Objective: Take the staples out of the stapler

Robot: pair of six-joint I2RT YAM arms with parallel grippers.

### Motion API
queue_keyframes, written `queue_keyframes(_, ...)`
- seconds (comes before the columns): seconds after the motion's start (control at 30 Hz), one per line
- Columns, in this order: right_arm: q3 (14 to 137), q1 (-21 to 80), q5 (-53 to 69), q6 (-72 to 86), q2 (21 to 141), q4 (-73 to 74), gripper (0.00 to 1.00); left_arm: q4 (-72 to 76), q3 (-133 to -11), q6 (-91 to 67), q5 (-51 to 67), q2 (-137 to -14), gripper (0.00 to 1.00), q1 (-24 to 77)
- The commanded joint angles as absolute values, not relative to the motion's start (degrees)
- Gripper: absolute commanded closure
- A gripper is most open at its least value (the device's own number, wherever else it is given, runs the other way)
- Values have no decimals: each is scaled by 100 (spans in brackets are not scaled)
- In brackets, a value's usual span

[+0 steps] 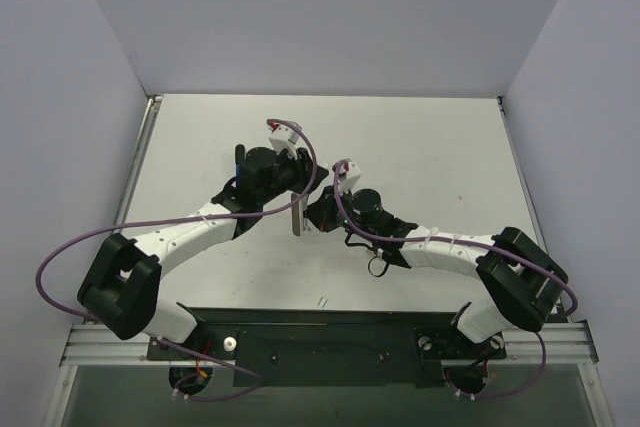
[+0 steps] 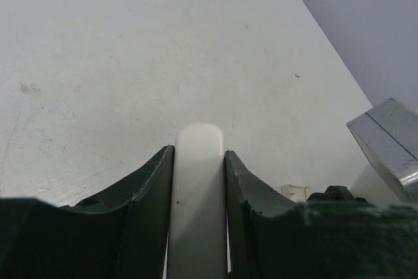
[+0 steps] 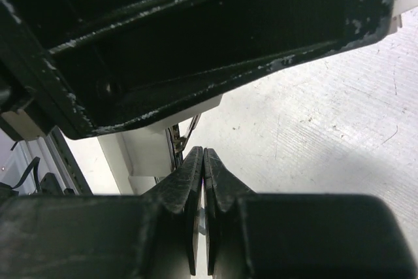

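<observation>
The left gripper (image 2: pixel 198 153) grasps the white stapler (image 2: pixel 199 194) mid-table (image 1: pixel 430 147). The right gripper (image 3: pixel 203 156), fingers clenched together, sits just right of it.

Top external: high at 6 o'clock, facing down over the whole table (image 1: pixel 430 147).
Wrist views: very near, low over the tabletop.
Shared: stapler (image 1: pixel 296 215), table centre.

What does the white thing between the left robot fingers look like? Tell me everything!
It looks like the stapler: a smooth white bar, plastic-looking, with a rounded tip. The left gripper squeezes its two sides, and the tip pokes out past the fingers, over the table. A shiny grey metal piece shows to its right; I cannot tell if they join. The right gripper, shut, sits close by.
</observation>
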State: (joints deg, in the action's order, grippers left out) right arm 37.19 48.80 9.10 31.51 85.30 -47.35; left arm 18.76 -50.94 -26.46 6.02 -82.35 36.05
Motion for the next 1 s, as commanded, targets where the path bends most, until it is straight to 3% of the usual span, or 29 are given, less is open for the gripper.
queue_keyframes(0.0, 3938, 5027, 1424, 3217, 8447, -5063, 100, 2909, -5361, -2777, 466, -8218, 100, 3577)
queue_keyframes(0.57, 3735, 5001, 203, 2813, 7884, -4229, 100, 1943, -5072, -2997, 1090, -7217, 100, 3595)
queue_keyframes(0.97, 3955, 5378, 546, 2348, 7840, -4255, 100, 1775, -5124, -2945, 1230, -7540, 100, 3595)
